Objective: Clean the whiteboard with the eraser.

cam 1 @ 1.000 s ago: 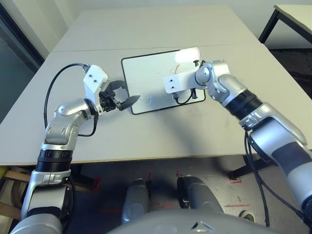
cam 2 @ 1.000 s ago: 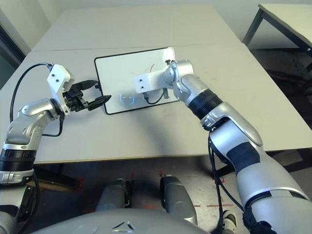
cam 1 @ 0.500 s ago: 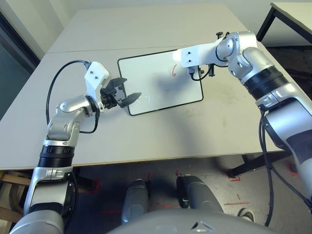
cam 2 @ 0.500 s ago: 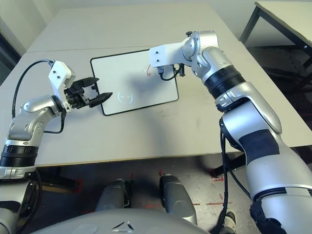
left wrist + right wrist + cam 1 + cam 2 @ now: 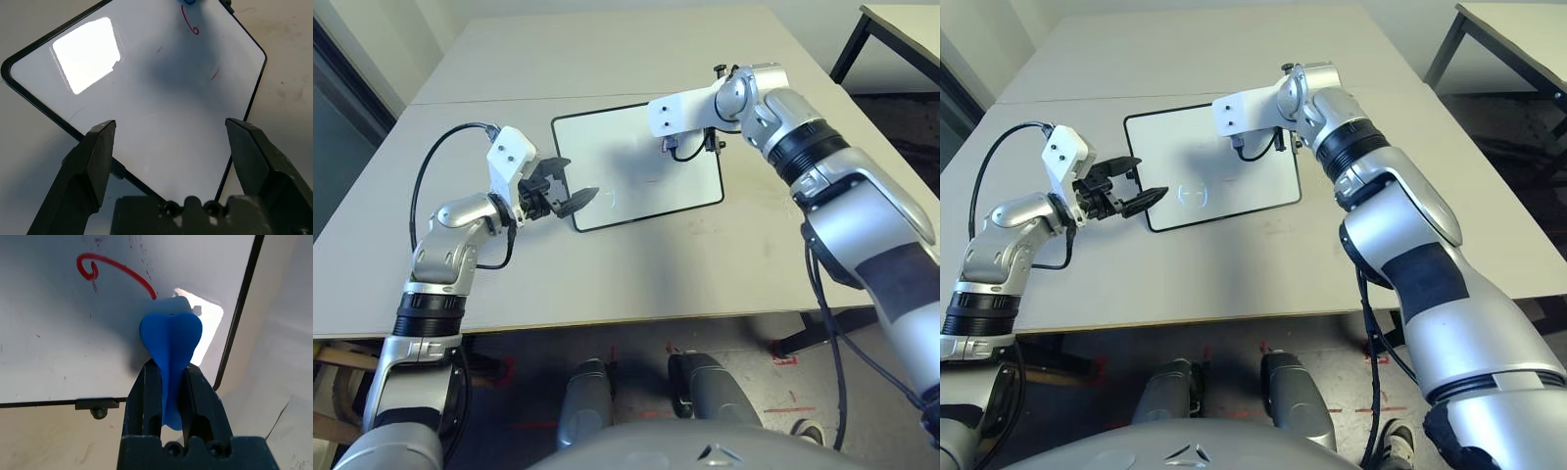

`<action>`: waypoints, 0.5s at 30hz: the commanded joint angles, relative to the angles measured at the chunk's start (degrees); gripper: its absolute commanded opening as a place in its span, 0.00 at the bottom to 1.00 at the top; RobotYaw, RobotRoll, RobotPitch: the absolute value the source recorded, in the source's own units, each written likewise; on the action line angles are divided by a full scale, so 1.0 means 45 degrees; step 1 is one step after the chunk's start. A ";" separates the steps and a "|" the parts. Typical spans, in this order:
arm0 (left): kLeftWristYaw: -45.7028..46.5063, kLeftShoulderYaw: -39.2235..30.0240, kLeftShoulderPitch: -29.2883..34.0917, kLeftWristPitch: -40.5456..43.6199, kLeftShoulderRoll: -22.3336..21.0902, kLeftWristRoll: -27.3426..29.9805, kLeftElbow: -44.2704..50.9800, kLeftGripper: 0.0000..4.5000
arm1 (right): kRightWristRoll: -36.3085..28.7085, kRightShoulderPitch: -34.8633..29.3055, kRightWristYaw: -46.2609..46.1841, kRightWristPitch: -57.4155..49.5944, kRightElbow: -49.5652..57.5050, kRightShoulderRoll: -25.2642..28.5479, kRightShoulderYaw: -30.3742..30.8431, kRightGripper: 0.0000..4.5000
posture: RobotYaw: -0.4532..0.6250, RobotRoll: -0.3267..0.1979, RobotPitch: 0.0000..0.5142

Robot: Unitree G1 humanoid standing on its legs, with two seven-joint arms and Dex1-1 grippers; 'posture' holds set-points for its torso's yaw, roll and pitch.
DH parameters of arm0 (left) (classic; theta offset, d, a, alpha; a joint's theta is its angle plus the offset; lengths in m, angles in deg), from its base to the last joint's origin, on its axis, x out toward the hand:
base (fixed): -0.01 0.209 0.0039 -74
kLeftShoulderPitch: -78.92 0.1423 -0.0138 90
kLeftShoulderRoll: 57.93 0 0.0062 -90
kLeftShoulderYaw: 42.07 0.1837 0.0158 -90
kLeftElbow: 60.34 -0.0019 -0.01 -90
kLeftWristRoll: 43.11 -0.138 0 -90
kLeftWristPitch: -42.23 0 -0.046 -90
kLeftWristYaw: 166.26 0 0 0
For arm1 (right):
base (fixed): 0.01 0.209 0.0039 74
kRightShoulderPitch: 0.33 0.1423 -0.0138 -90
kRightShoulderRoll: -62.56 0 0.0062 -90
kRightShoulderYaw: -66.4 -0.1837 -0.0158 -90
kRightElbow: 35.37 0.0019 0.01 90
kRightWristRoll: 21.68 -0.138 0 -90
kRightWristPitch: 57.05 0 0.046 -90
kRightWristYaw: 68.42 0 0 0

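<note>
Lying flat on the desk [image 5: 636, 264], the whiteboard [image 5: 631, 181] is the landmark here; thin black frame, rounded corners, long edges running left-right & slightly skewed; small knob [image 5: 97, 410] on frame edge seen in right wrist view.

Right pincer [image 5: 168, 377] is clamped on the eraser [image 5: 170, 345]; bright blue block squeezed narrow betw. the two black fingers [image 5: 142, 401], wide lobed end sticking out past the tips toward the board surface near the board's far right corner; can't tell if it touches. In head view the right arm reaches over the board's far right part, white wrist housing [image 5: 680, 113] above the surface, shadow on the board under it.

Red scribble [image 5: 110, 269] on the whiteboard just beside the eraser: curved stroke w/ small hook at one end; same mark [image 5: 190, 24] shows in left wrist view, plus a couple of faint red flecks [image 5: 214, 74] nearer the board's right edge. Faint pale circular mark [image 5: 1192, 195] near the board's near edge.

Left pincer [image 5: 563, 191] has fingers [image 5: 93, 161] spread wide apart, nothing betw. them; it sits at the board's near left corner, tips over the frame, pointing across the board toward the right arm. Black cable [image 5: 431, 176] loops from the left wrist, over the desk left of the board.
</note>
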 commanded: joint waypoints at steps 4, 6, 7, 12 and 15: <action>0.0126 -0.0126 0.0339 -0.0007 -0.0037 -0.0082 0.0284 1.00 | 0.0258 0.0141 -0.0390 0.0456 -0.0869 -0.0277 0.0246 0.08 | 0.39 0.62 0.13; 0.0166 -0.0130 0.0392 0.0013 -0.0039 -0.0063 0.0346 1.00 | 0.0308 0.0083 -0.0431 0.0570 -0.0984 -0.0346 0.0310 0.08 | 0.39 0.62 0.13; 0.0182 -0.0131 0.0424 0.0027 -0.0040 -0.0054 0.0389 1.00 | 0.0348 0.0029 -0.0428 0.0629 -0.1019 -0.0390 0.0352 0.08 | 0.39 0.62 0.13; 0.0225 -0.0146 0.0519 0.0086 -0.0044 -0.0021 0.0526 1.00 | 0.0490 -0.0156 -0.0392 0.0825 -0.1037 -0.0574 0.0530 0.08 | 0.39 0.62 0.14; 0.0232 -0.0148 0.0547 0.0125 -0.0052 -0.0010 0.0559 1.00 | 0.0511 -0.0198 -0.0367 0.0890 -0.1012 -0.0726 0.0560 0.08 | 0.39 0.62 0.15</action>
